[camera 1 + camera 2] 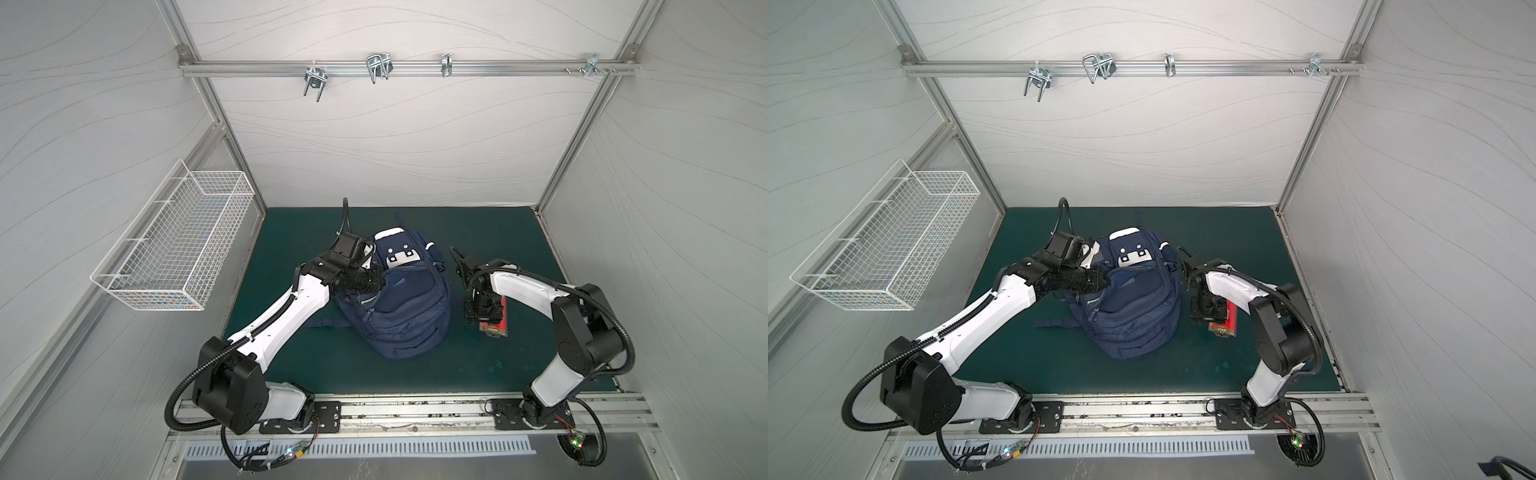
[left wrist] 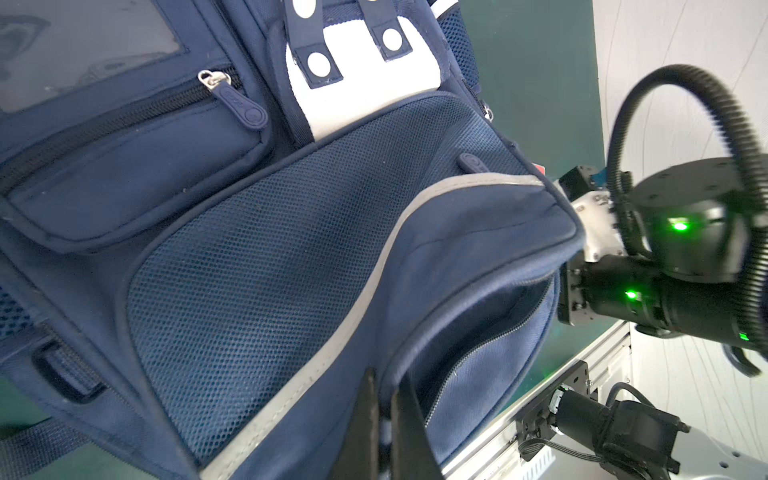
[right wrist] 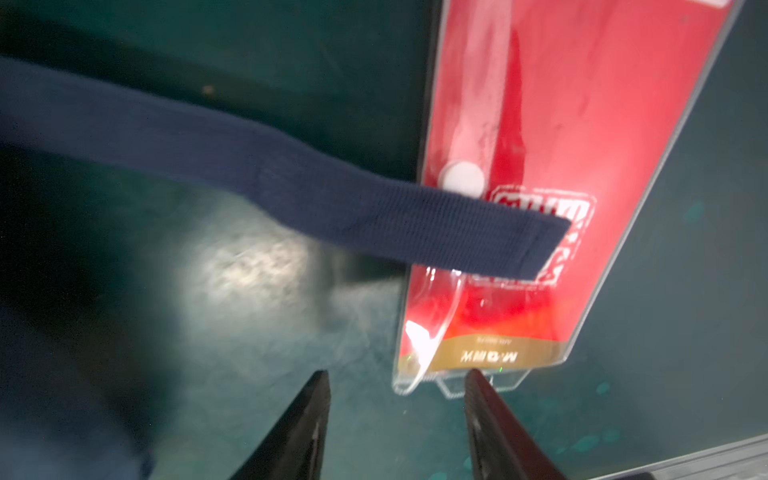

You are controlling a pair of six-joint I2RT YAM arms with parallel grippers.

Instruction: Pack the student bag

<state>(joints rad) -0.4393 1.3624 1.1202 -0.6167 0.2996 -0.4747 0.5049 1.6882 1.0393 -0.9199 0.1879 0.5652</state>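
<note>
The student bag (image 1: 399, 307) (image 1: 1129, 307), a navy backpack with white patches and grey stripes, lies in the middle of the green mat in both top views. My left gripper (image 2: 388, 374) (image 1: 380, 282) is shut on the hem of its unzipped flap, holding a compartment (image 2: 478, 332) agape. A flat red blister pack (image 3: 561, 166) (image 1: 496, 328) lies on the mat to the bag's right. One bag strap (image 3: 291, 187) rests across the pack. My right gripper (image 3: 397, 374) (image 1: 482, 318) hovers open at the pack's near end, nothing between its fingers.
A white wire basket (image 1: 178, 249) hangs on the left wall. Metal hooks (image 1: 378, 68) sit on the rail across the back wall. Another bag strap (image 1: 324, 324) trails left on the mat (image 1: 457, 374). An aluminium rail (image 1: 415, 409) with both arm bases borders the front.
</note>
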